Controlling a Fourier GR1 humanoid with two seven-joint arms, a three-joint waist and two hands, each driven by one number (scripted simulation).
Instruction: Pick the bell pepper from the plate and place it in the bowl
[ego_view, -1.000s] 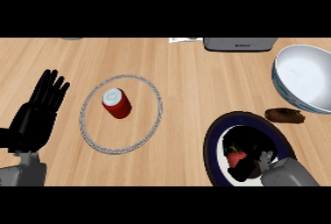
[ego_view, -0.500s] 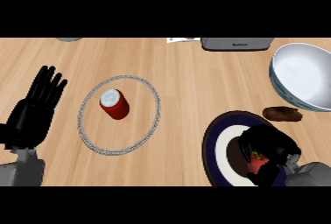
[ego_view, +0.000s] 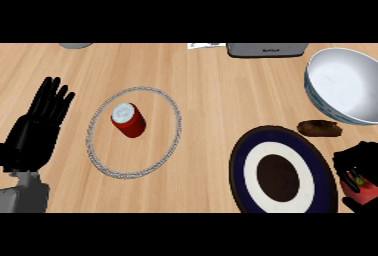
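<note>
Pepper (ego_view: 359, 186): you hold it in your right hand (ego_view: 356, 165), fingers curled round it, red showing (mostly hidden), at the view's right edge, just beside the plate (ego_view: 249, 165) and off its rim. Bowl (ego_view: 341, 85): on the counter (ego_view: 207, 80), above the hand, apart from it. Your left hand (ego_view: 33, 135): open, fingers up, resting at the left edge.

The left robot hand (ego_view: 35, 131) rests open at the view's left edge, fingers straight and pointing up, its grey forearm entering from the lower left corner. The right robot hand (ego_view: 357, 167) sits at the lower right edge, fingers curled round the bell pepper (ego_view: 359, 186).
</note>
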